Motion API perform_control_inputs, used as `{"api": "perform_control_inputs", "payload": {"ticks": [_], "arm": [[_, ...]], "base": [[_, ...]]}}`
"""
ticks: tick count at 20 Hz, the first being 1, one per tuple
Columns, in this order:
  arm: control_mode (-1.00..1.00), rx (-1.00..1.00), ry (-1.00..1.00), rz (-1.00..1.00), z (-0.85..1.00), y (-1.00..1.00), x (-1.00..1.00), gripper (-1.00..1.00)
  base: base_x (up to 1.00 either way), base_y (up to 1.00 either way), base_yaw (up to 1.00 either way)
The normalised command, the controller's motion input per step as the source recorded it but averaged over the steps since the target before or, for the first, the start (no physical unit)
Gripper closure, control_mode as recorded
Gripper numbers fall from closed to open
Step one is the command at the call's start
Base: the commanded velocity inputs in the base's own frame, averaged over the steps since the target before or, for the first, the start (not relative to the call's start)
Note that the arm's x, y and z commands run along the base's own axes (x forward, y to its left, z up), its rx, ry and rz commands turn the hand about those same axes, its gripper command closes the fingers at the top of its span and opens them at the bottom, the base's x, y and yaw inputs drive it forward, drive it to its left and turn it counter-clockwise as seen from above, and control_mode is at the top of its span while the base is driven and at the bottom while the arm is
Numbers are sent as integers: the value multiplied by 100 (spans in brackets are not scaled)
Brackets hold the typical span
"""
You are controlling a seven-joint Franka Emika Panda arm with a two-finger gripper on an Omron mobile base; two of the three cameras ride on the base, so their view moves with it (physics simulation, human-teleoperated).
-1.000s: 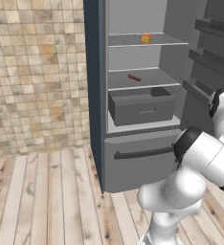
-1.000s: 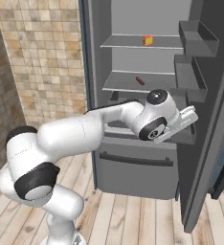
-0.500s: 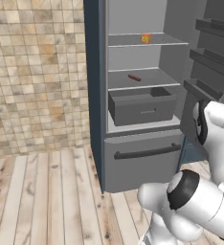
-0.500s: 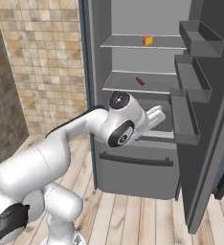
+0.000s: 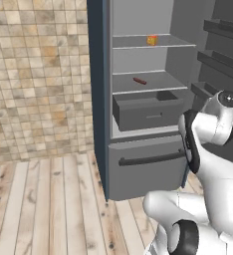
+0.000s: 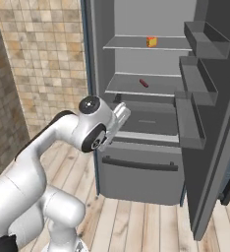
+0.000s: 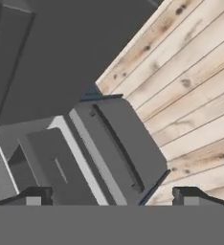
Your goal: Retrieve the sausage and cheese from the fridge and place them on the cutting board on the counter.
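The fridge (image 5: 97, 99) stands open, its grey shelves bare to me. The cheese (image 5: 152, 40) (image 6: 151, 42), a small yellow-orange wedge, sits on the top shelf. One shelf lower lies the sausage (image 5: 139, 80) (image 6: 143, 82), thin and dark red-brown. My gripper (image 6: 123, 112) (image 7: 111, 197) is open with nothing between its fingers. It hovers in front of the fridge's left edge, below and left of the sausage shelf, and looks down at the drawers and floor. The cutting board and the counter are out of view.
A grey drawer (image 5: 146, 112) is pushed in under the sausage shelf; below it is a closed drawer with a dark bar handle (image 6: 139, 165). The open door with its bins (image 6: 200, 74) stands at the right. A tiled wall (image 5: 39, 79) and plank floor (image 5: 54, 204) lie to the left.
The arm has swung its wrist and hand from near the open door to the left, across the fridge front. The cheese, the sausage and the base views have not shifted.
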Motion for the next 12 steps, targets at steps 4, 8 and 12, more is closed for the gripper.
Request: {"api": "perform_control_inputs", "payload": {"ticks": [4, 8, 12], "arm": [[-100, -22, 10, 64, 11, 93, -8, -100], [-100, -24, 2, 76, 8, 73, -24, -100], [-100, -26, 0, 72, 2, 52, -34, -100]], "base": [[0, 0, 0], [0, 0, 0], [0, 0, 0]]}}
